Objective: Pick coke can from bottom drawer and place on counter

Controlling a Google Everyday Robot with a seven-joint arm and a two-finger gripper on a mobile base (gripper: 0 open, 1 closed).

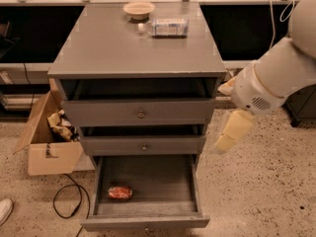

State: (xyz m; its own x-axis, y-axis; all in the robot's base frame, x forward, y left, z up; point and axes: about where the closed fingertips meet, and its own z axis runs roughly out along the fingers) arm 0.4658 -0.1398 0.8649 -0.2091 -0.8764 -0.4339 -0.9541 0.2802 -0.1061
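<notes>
The coke can (120, 192) lies on its side at the front left of the open bottom drawer (143, 222), which is pulled out towards me. The counter (123, 48) is the grey top of the cabinet. My white arm comes in from the right, and my gripper (229, 132), a cream-coloured piece, hangs down beside the cabinet's right edge at the height of the middle drawer. It is above and to the right of the can and apart from it.
A beige bowl (138, 9) and a clear plastic bottle (165, 27) lying on its side sit at the back of the counter. The two upper drawers are slightly open. A cardboard box (47, 142), a black cable (69, 204) and a shoe (4, 211) are on the floor at the left.
</notes>
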